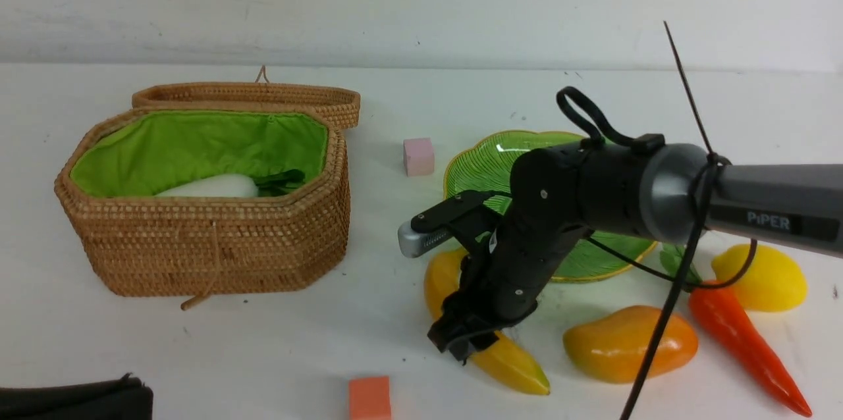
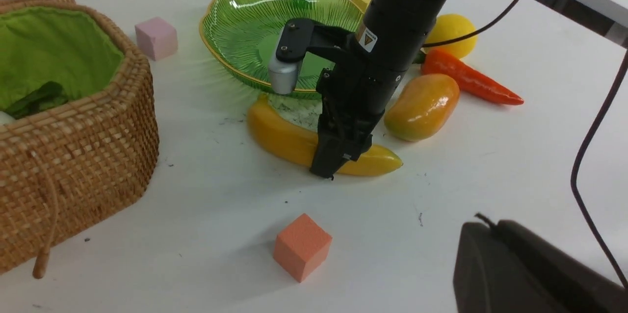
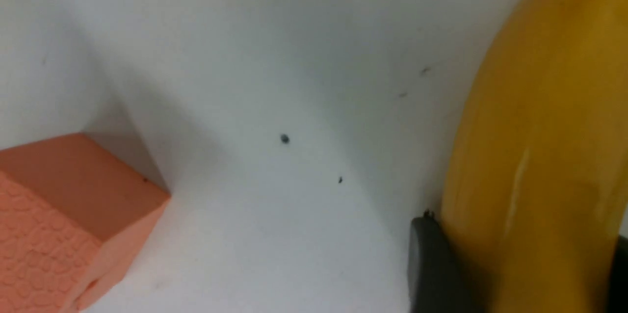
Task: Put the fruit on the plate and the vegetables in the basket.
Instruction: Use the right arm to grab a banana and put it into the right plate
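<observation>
Beside plate (image 1: 474,157), right pincer (image 1: 461,344) pinching banana (image 1: 514,364), left pincer (image 2: 490,247) pressed together, mango (image 1: 629,344) alongside.

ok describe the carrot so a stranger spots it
Find the wide green ribbed glass plate. To its right, between a plump orange mango and a yellow lemon, lies the carrot: the only long, pointed, red-orange piece with green leaves.

The right hand (image 1: 461,341) is sitting over the middle of the banana (image 1: 517,366) near the worktop's (image 1: 276,354) front edge. The mango (image 1: 625,344), carrot (image 1: 747,344) and lemon (image 1: 770,285) are lying toward the right edge, with the plate (image 1: 484,166) just behind them and the basket (image 1: 197,242) standing toward the left edge.
</observation>
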You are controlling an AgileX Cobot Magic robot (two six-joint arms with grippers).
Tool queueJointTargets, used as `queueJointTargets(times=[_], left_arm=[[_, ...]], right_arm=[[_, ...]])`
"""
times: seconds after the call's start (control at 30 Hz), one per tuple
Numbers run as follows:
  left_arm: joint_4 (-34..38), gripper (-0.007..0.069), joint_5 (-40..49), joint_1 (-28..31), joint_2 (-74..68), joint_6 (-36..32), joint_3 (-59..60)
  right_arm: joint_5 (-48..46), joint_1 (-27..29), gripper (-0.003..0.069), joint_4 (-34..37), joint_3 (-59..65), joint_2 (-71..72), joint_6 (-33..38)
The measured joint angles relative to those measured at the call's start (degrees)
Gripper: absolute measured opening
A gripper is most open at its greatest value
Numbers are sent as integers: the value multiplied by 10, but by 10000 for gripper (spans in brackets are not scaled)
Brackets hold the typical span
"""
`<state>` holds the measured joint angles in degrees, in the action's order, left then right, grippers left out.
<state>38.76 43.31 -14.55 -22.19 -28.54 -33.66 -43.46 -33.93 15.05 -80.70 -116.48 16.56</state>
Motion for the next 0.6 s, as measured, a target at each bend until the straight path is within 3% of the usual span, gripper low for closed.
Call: queueJointTargets(times=[0.27, 0.6], left_arm=[[10, -13, 11, 0, 21, 0, -49], [11, -13, 21, 0, 57, 2, -55]], right_arm=[[-41, 0, 316, 6, 4, 24, 0], [-104, -1, 316, 75, 5, 161, -1]])
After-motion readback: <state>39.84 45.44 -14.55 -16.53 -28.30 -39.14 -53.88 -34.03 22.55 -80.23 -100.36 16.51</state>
